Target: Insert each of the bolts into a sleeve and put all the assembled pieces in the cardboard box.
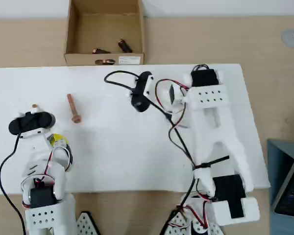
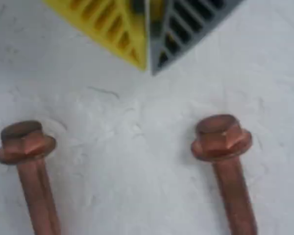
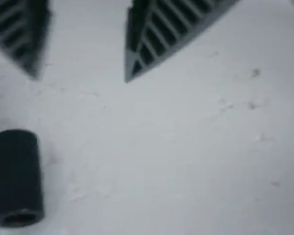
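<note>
Two copper bolts lie side by side on the white mat: one [image 2: 223, 147] and the other [image 2: 27, 147] in the left wrist view. In the high view one bolt [image 1: 73, 108] lies bare, and just the tip of the other [image 1: 35, 105] peeks out past my left gripper [image 1: 32, 121]. That gripper [image 2: 148, 66] hangs over the mat just short of the bolt heads, its yellow and grey fingers shut together on nothing. My right gripper [image 3: 82, 73] [image 1: 141, 95] is open above the mat, with a black sleeve [image 3: 15, 178] lying beside it. The cardboard box [image 1: 72, 34] at the back holds assembled pieces [image 1: 125, 46].
The white mat [image 1: 117, 156] covers the working area on a wooden table. Cables [image 1: 176, 132] trail over the mat beside the right arm. A laptop [image 1: 286, 181] sits at the right edge, and a grey disc [image 1: 293, 37] at the back right.
</note>
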